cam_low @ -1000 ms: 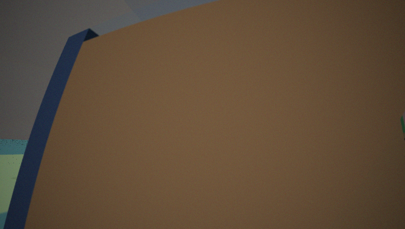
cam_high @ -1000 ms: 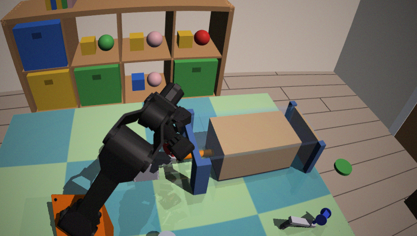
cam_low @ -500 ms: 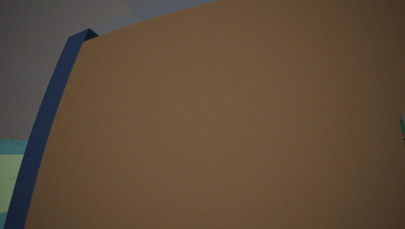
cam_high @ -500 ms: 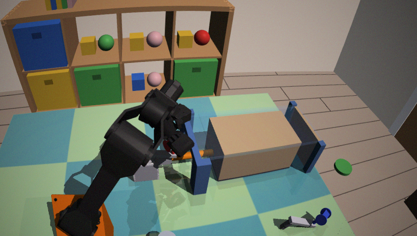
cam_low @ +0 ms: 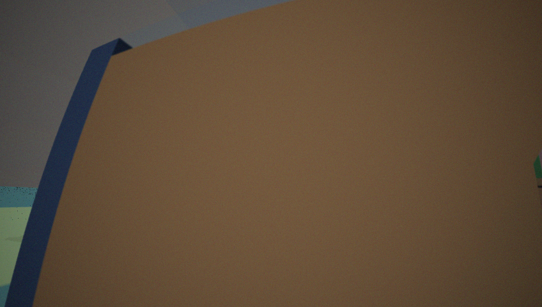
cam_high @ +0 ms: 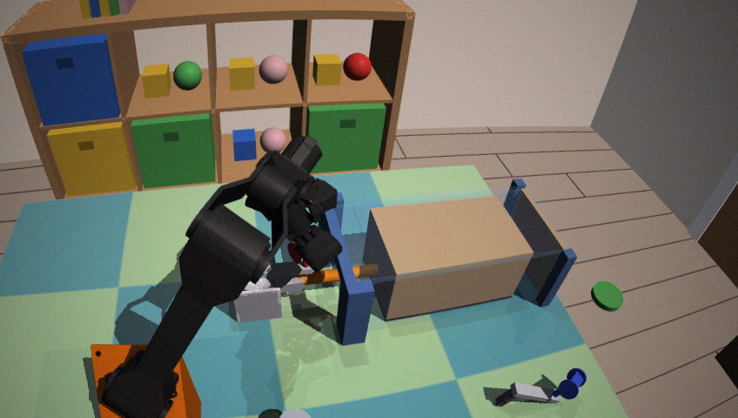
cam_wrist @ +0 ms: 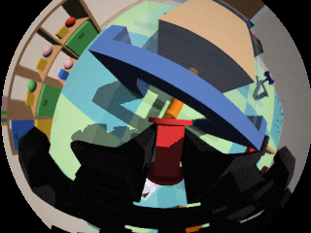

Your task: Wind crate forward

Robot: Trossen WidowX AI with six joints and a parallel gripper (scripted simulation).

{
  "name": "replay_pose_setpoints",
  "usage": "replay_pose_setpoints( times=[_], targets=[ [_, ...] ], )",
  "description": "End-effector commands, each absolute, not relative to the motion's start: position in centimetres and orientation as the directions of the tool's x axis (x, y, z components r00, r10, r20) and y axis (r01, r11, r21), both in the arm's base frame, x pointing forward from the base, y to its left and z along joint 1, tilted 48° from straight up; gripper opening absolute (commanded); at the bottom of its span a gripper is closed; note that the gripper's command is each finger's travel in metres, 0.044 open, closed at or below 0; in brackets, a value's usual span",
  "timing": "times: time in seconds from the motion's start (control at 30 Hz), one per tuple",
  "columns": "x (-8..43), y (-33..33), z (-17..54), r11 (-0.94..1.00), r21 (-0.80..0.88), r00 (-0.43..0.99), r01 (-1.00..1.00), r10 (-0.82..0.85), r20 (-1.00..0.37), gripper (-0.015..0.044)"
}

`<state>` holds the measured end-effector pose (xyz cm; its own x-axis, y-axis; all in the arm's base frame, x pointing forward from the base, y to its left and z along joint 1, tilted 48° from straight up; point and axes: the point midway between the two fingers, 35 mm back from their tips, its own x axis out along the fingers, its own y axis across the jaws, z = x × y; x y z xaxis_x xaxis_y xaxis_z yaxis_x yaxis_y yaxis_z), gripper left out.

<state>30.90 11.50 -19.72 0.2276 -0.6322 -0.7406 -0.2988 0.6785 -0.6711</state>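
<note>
The tan crate (cam_high: 450,232) (cam_low: 266,151) (cam_wrist: 214,29) sits flat inside the clear-panelled cubby. A gap shows between its front and the blue frame (cam_high: 357,310) (cam_wrist: 170,75) at the mouth. An orange strap (cam_high: 331,274) (cam_wrist: 175,108) runs from the crate under the frame's bar toward the grey winch (cam_high: 258,304). My gripper (cam_wrist: 167,127) is shut on the red grip of the winch handle (cam_high: 294,252) (cam_wrist: 170,135), close to the frame on the winch side. The arm hides much of the winch top, so I cannot tell whether the key is in the hole.
A grey tool with dark blue knobs (cam_high: 527,392) lies at the bench's near right. Blue rear posts (cam_high: 558,277) stand behind the crate. A green disc (cam_high: 607,295) shows at the right. A round grey object (cam_high: 295,414) is cut off at the bottom edge.
</note>
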Motion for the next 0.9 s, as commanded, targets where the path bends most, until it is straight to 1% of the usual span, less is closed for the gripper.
replay_pose_setpoints(
  times=[0.0,0.87],
  targets=[
    [30.5,13.2,-21.4,0.710,-0.633,0.220,-0.307,-0.595,-0.773,0.0000],
    [29.5,15.6,-23.4,0.712,-0.632,0.220,-0.307,-0.593,-0.775,0.0000]
  ],
)
